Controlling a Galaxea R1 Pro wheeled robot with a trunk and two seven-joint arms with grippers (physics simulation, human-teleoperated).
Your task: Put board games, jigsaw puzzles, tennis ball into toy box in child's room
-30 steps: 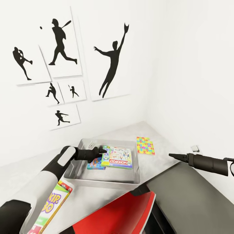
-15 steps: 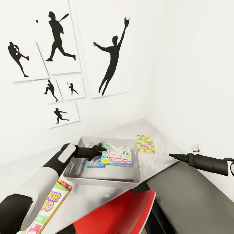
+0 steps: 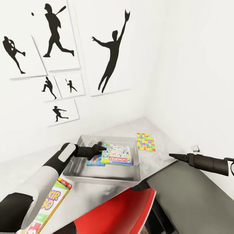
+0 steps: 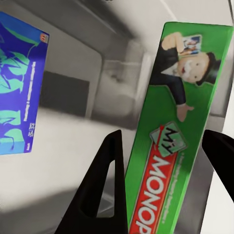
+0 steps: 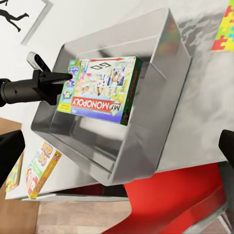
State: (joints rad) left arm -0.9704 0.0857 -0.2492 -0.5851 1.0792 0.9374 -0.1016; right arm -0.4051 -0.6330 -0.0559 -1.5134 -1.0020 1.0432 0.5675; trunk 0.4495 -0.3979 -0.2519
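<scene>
The left claw (image 3: 103, 149), fingers parted, straddles the green edge of the Monopoly box (image 3: 118, 156) inside the toy box (image 3: 107, 176) near the bench's far corner; the light, stiff cardboard looks best pinched across that thin edge; the right claw (image 3: 171, 156) hangs apart, its fingers spread wide.

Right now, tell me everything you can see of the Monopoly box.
The Monopoly box is a flat cardboard box with green sides, a colourful illustrated lid and a red "My Monopoly" banner. It sits inside the grey toy box, partly overlapping a blue game box. The left gripper is at its edge, its open fingers straddling the green side.
</scene>
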